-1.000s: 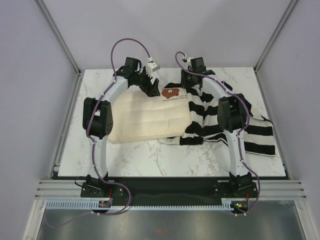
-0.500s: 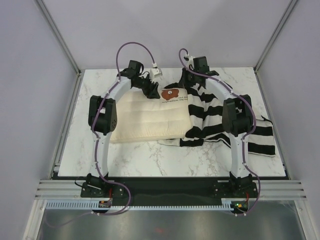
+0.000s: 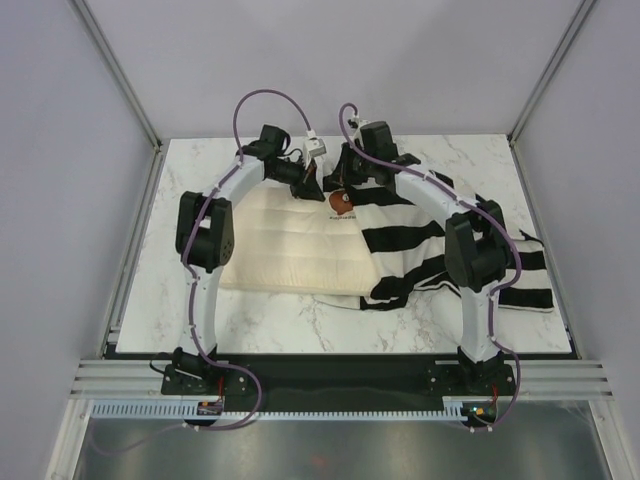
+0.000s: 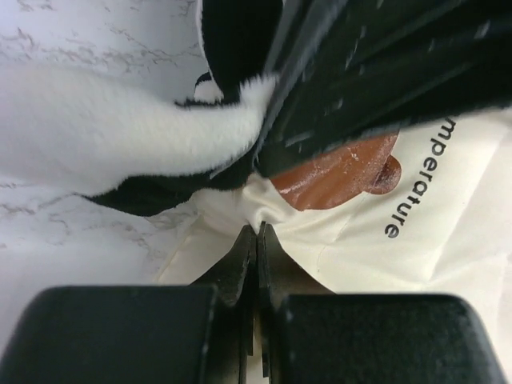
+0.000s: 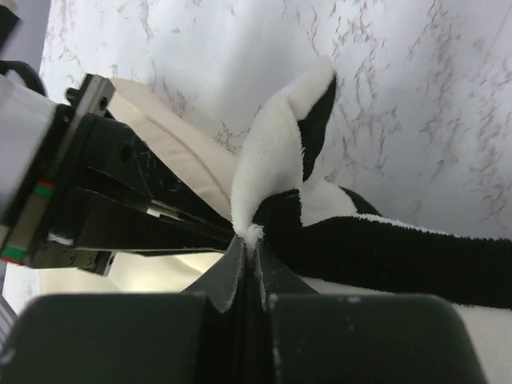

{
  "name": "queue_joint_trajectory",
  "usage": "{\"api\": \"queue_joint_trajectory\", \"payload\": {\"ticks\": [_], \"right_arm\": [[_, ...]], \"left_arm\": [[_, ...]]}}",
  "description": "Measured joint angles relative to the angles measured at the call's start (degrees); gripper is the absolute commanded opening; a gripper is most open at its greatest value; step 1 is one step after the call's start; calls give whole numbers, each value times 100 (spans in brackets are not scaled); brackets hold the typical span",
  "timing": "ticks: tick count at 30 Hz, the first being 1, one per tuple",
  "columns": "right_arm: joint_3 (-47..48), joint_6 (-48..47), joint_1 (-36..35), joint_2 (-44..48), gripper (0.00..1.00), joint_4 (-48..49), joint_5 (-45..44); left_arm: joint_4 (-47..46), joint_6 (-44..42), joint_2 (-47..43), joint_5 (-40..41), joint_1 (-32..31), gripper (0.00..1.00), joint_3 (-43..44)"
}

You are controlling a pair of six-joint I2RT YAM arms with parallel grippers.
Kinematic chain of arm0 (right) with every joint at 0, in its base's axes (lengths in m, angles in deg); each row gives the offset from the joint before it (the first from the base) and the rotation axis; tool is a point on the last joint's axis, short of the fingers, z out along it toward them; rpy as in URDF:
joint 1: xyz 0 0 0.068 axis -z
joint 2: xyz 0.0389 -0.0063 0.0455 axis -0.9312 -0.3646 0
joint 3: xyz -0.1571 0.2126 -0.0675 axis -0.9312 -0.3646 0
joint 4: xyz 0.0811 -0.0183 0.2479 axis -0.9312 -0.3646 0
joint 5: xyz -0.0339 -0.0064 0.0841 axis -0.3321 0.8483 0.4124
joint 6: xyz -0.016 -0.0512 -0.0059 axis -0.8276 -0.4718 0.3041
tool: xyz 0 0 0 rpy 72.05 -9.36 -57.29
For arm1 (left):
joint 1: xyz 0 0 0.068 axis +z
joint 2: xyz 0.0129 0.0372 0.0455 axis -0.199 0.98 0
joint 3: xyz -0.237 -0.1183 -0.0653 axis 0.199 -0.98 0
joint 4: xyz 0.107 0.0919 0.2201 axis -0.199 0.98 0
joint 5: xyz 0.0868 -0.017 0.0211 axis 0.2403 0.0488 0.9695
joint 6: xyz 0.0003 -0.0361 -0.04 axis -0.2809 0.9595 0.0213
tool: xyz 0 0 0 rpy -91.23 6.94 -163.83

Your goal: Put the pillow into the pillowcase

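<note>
The cream pillow (image 3: pixel 290 240) lies flat on the marble table, its right end covered by the black-and-white striped pillowcase (image 3: pixel 420 245). My left gripper (image 3: pixel 312 180) is shut on the pillow's far edge; in the left wrist view its jaws (image 4: pixel 258 232) pinch cream fabric beside the brown patch (image 4: pixel 336 172), with the pillowcase (image 4: pixel 120 136) just beyond. My right gripper (image 3: pixel 345 180) is shut on the pillowcase's rim, close to the left gripper. In the right wrist view its jaws (image 5: pixel 252 240) clamp a fold of striped pillowcase (image 5: pixel 276 160), with the pillow (image 5: pixel 176 144) behind.
The marble table (image 3: pixel 300 310) is bordered by grey walls and aluminium posts. The rest of the pillowcase trails off to the right near the table edge (image 3: pixel 525 290). Both arms arch over the table from their bases at the near edge.
The left gripper closed on the pillow's far edge. The right gripper moved left with the pillowcase rim, pulling the striped fabric further over the pillow and the brown patch.
</note>
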Motion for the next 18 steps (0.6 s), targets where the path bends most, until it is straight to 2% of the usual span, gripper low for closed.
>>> {"api": "queue_joint_trajectory", "payload": {"ticks": [6,7,8,9,10,11,12,13,14,18], "right_arm": [[-448,798,-437,20,0,313,-752],[-450,896,-476,17,22,356,-754],[-407,966,-505,9,37,382,-737],[-236,907,-527,-44,54,330,-682],[-17,844,-538,-98,58,219,-595],[221,695,-542,-146,60,114,-531],[348,511,-535,-136,62,24,-483],[369,332,-529,-15,65,-57,-446],[232,144,-496,219,67,-103,-420],[-990,-708,-118,1829,65,-616,-540]], "left_arm": [[-1762,1996,-807,-90,361,2,-1690],[-1899,2229,-848,-94,431,2,-1777],[-2052,2476,-876,-76,516,2,-1856],[-2212,2706,-901,-22,605,25,-1934],[-2337,2828,-929,55,682,38,-1989],[-2424,2905,-957,146,732,56,-2013],[-2498,2962,-1029,216,804,66,-2044],[-2511,2962,-1182,321,866,80,-2109],[-2496,2861,-1394,442,911,99,-2232],[-2406,2002,-2793,879,1008,100,-3067]]}}
